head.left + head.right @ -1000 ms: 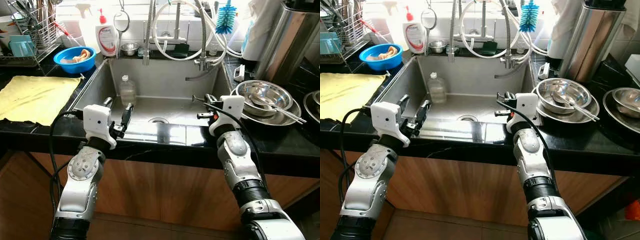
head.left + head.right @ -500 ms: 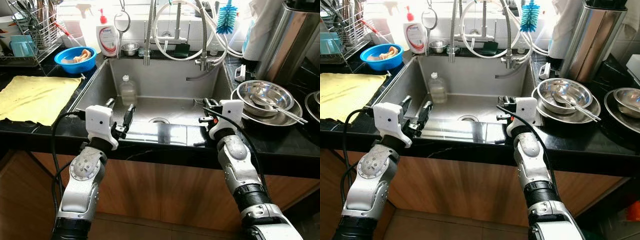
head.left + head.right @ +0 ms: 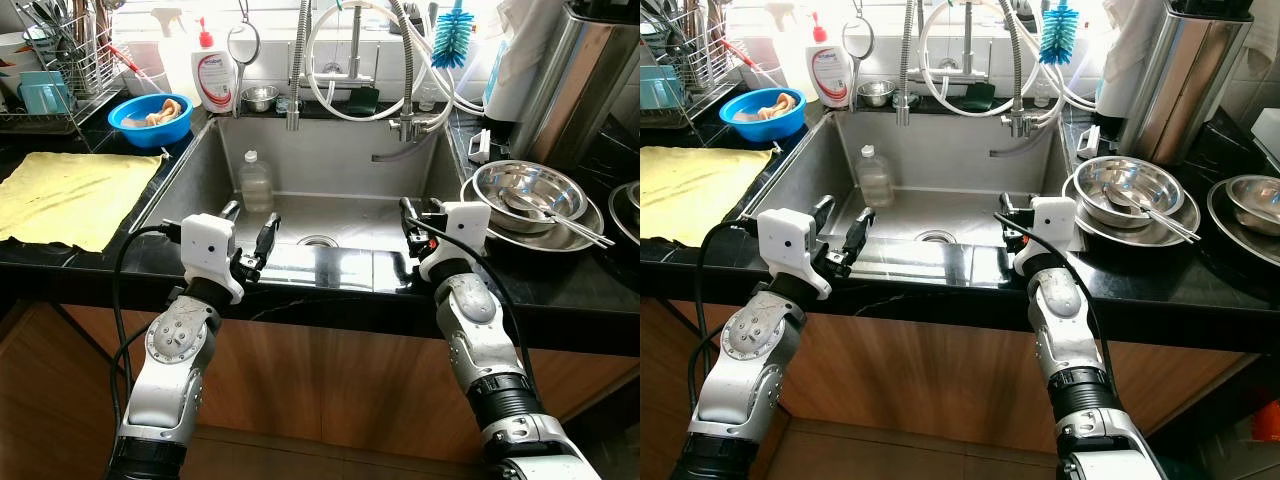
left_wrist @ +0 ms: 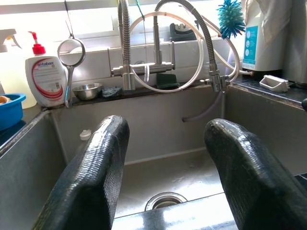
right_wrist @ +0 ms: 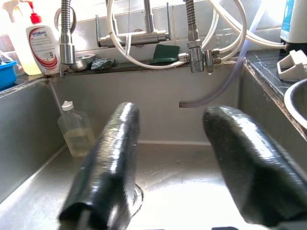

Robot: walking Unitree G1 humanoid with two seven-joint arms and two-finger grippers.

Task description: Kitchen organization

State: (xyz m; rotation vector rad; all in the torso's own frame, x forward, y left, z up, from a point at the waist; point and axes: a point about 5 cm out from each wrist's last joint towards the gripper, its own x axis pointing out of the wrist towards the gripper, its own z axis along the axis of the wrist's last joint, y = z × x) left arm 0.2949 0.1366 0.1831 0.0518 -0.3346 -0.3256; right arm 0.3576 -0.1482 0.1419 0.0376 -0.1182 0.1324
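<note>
- we held our left pincer (image 3: 250,228) over the near edge of the sink (image 3: 200,165), fingers spread with nothing between them; compared with a second before, it had shifted inward along that edge, toward the drain (image 3: 318,241).
- our right pincer (image 3: 412,214) hovered over the sink's near right corner, also spread and empty; it too had drawn slightly in and swung to face the basin's back wall more squarely.
- the likeliest thing to tidy, a clear plastic bottle (image 3: 255,181), stood upright inside the sink against its back left corner, well apart from both pincers and unmoved.
- right of the sink on the counter (image 3: 60,262), stacked steel bowls (image 3: 528,194) held a utensil; left of the sink lay a yellow cloth (image 3: 72,193), with a blue bowl (image 3: 150,118) and a soap dispenser (image 3: 213,72) behind it.
- we judged that both arms were only being lined up on the basin: nothing was grasped yet, and the bottle seemed nearer to our left pincer.
</note>
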